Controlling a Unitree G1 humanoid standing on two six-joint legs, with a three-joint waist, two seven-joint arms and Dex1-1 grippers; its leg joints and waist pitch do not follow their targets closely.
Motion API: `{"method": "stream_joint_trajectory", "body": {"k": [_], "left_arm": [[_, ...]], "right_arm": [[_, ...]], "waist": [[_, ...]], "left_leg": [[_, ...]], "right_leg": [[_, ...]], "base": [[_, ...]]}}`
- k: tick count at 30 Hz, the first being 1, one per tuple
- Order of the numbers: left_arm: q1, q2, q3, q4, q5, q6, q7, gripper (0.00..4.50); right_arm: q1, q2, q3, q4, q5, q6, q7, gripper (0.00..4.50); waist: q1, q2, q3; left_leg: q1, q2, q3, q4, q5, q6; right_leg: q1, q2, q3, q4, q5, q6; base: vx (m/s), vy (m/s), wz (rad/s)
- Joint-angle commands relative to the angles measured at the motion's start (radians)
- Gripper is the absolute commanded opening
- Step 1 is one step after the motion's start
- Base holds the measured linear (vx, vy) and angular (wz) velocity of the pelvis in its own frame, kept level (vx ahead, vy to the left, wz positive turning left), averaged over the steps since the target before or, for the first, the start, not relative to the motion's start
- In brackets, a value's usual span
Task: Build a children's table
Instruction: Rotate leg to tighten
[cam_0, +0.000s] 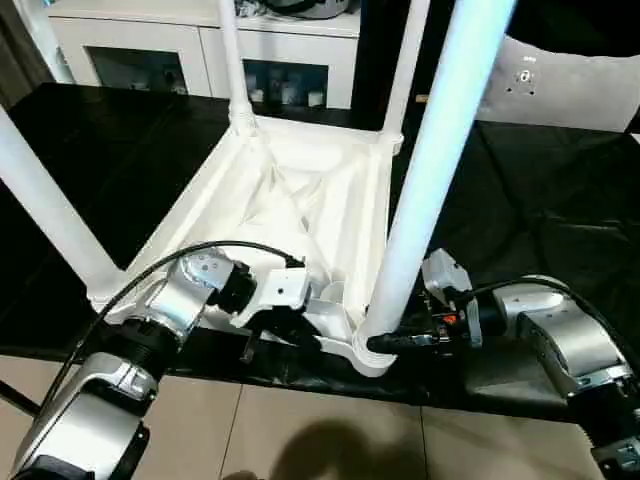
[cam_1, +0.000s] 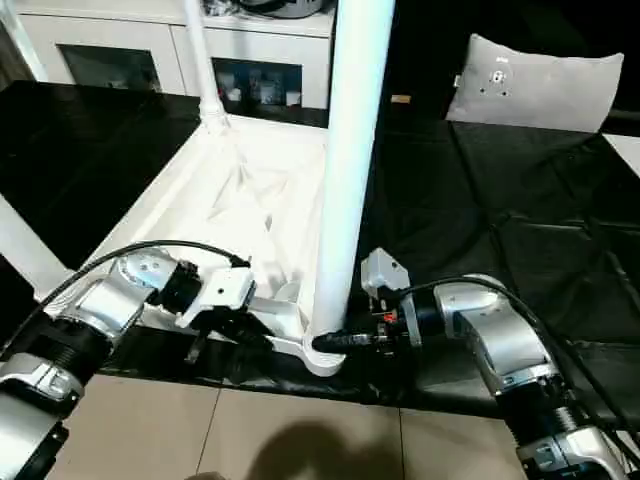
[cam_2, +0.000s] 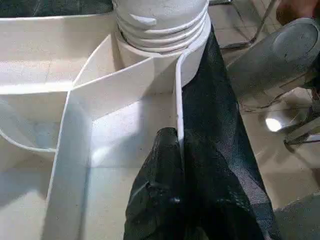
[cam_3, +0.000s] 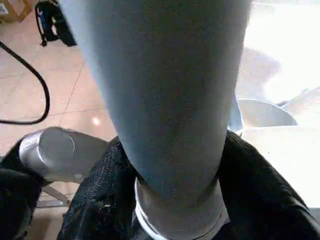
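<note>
Four legs upright (left wrist: threaded base in socket).

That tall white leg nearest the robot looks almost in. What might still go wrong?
1. The right tool has its fingers either side of the near leg at its base, by the corner socket. A crooked twist might jam the thread seen in the left wrist view.
2. The left tool pinches a thin rim wall of the table top; that hold might slip, letting the top shift on the black cloth.
</note>
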Motion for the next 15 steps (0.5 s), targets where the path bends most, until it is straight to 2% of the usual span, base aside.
{"method": "stream_joint_trajectory", "body": {"k": [1, 6, 7, 8, 9, 10, 11, 12, 13, 14, 15], "left_arm": [[-0.012, -0.015, 0.007, -0.016, -0.009, 0.026, 0.023, 0.00], [0.009, -0.053, 0.045, -0.068, -0.046, 0.123, 0.082, 0.00], [0.010, -0.059, 0.047, -0.072, -0.046, 0.132, 0.093, 0.00], [0.015, -0.066, 0.046, -0.082, -0.043, 0.147, 0.109, 0.00], [0.015, -0.066, 0.046, -0.082, -0.043, 0.147, 0.109, 0.00], [0.017, -0.080, 0.048, -0.093, -0.037, 0.182, 0.142, 0.00], [0.017, -0.080, 0.048, -0.093, -0.037, 0.182, 0.142, 0.00], [0.014, -0.106, 0.057, -0.103, -0.031, 0.242, 0.197, 0.00], [0.008, -0.127, 0.060, -0.108, -0.022, 0.285, 0.241, 0.00], [0.006, -0.135, 0.062, -0.110, -0.019, 0.301, 0.257, 0.00], [-0.006, -0.167, 0.068, -0.113, -0.005, 0.364, 0.326, 0.00]], "right_arm": [[0.020, 0.009, 0.016, -0.060, 0.067, 0.081, 0.014, 1.99], [0.066, 0.065, 0.001, -0.130, 0.091, 0.136, -0.081, 1.99], [0.070, 0.078, -0.001, -0.134, 0.088, 0.135, -0.100, 1.99], [0.072, 0.102, -0.005, -0.134, 0.078, 0.137, -0.141, 1.99], [0.072, 0.102, -0.005, -0.134, 0.078, 0.137, -0.141, 1.99], [0.069, 0.140, -0.012, -0.126, 0.055, 0.137, -0.209, 1.99], [0.069, 0.140, -0.012, -0.126, 0.055, 0.137, -0.209, 1.99], [0.057, 0.204, -0.026, -0.100, 0.015, 0.140, -0.328, 1.99], [0.046, 0.249, -0.040, -0.084, -0.005, 0.157, -0.412, 1.99], [0.041, 0.266, -0.045, -0.078, -0.012, 0.164, -0.443, 1.99], [0.019, 0.330, -0.073, -0.053, -0.038, 0.205, -0.574, 1.99]], "waist": [[-0.004, -0.004, -0.071], [0.004, -0.008, -0.069], [0.002, -0.008, -0.067], [0.001, -0.004, -0.066], [-0.004, -0.006, -0.061], [-0.006, -0.007, -0.061], [-0.011, -0.007, -0.059], [-0.020, -0.007, -0.057], [-0.034, -0.008, -0.054], [-0.041, -0.002, -0.053], [-0.056, -0.004, -0.052]], "left_leg": [[0.014, 0.064, -0.012, -0.060, -0.035, 0.109], [0.015, 0.065, -0.011, -0.063, -0.042, 0.089], [0.015, 0.063, -0.012, -0.064, -0.060, 0.082], [0.015, 0.063, -0.013, -0.065, -0.071, 0.073], [0.014, 0.061, -0.014, -0.068, -0.107, 0.056], [0.015, 0.060, -0.014, -0.069, -0.121, 0.047], [0.018, 0.061, -0.015, -0.071, -0.141, 0.033], [0.015, 0.057, -0.018, -0.073, -0.155, 0.020], [0.012, 0.055, -0.019, -0.075, -0.171, 0.008], [0.010, 0.054, -0.021, -0.078, -0.170, -0.006], [0.011, 0.050, -0.023, -0.078, -0.199, -0.017]], "right_leg": [[0.049, -0.086, 0.045, -0.049, 0.047, -0.281], [0.048, -0.088, 0.048, -0.051, 0.019, -0.273], [0.047, -0.088, 0.047, -0.057, -0.017, -0.265], [0.046, -0.089, 0.047, -0.059, -0.037, -0.261], [0.045, -0.088, 0.048, -0.067, -0.094, -0.251], [0.045, -0.089, 0.048, -0.070, -0.124, -0.245], [0.042, -0.089, 0.050, -0.072, -0.164, -0.236], [0.046, -0.089, 0.049, -0.077, -0.209, -0.223], [0.042, -0.087, 0.049, -0.080, -0.242, -0.215], [0.043, -0.086, 0.049, -0.079, -0.259, -0.208], [0.041, -0.086, 0.048, -0.086, -0.311, -0.196]], "base": [[0.000, 0.000, 0.00], [0.000, 0.000, 0.00], [0.000, 0.000, 0.00], [0.000, 0.000, 0.00], [0.000, 0.000, 0.00], [0.000, 0.000, 0.00], [0.000, 0.000, 0.00], [0.000, 0.000, 0.00], [0.000, 0.000, 0.00], [0.000, 0.000, 0.00], [0.000, 0.000, 0.00]]}}
